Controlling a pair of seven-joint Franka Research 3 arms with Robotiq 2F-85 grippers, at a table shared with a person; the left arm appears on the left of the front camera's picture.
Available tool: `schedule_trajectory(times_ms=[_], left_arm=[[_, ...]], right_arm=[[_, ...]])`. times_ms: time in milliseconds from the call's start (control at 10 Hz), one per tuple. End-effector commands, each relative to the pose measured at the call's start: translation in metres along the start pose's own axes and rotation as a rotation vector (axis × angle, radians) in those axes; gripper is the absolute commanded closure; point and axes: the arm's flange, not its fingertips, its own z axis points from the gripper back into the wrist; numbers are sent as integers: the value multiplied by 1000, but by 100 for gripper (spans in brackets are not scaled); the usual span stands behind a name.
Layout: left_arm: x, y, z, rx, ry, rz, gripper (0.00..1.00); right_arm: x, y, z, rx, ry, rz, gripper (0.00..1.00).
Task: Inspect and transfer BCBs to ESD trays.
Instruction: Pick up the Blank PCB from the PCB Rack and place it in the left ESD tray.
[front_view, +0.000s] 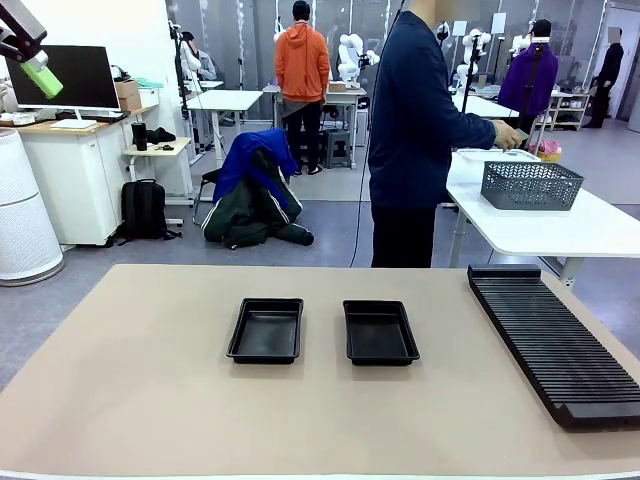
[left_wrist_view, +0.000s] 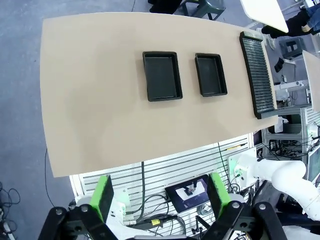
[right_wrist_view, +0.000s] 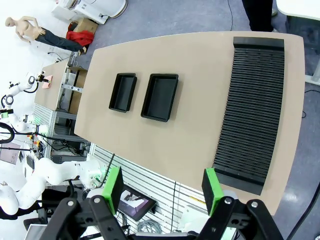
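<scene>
left gripper (left_wrist_view: 161, 196) and right gripper (right_wrist_view: 162, 189): mine, apart, empty. shallow black plastic esd trays (front_view: 266, 330) left of long black ribbed rack (front_view: 550, 340) bare; nothing transferred yet.

I am working in an open-plan robotics lab, my tan bench (front_view: 150, 400) up front, white worktables (front_view: 225, 100) behind, a monitor (front_view: 75, 75) on a side desk (front_view: 55, 127), loose cabling (left_wrist_view: 142, 180) below the bench edge, a person (front_view: 410, 120) standing by
</scene>
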Motion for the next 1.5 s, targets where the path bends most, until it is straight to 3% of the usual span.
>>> schedule_trajectory(times_ms=[0, 1400], left_arm=[[-1, 0, 0, 1, -8, 1, 0], [-1, 0, 0, 1, -8, 1, 0]], right_arm=[[-2, 2, -1, 6, 0, 4, 15], [-2, 2, -1, 6, 0, 4, 15]])
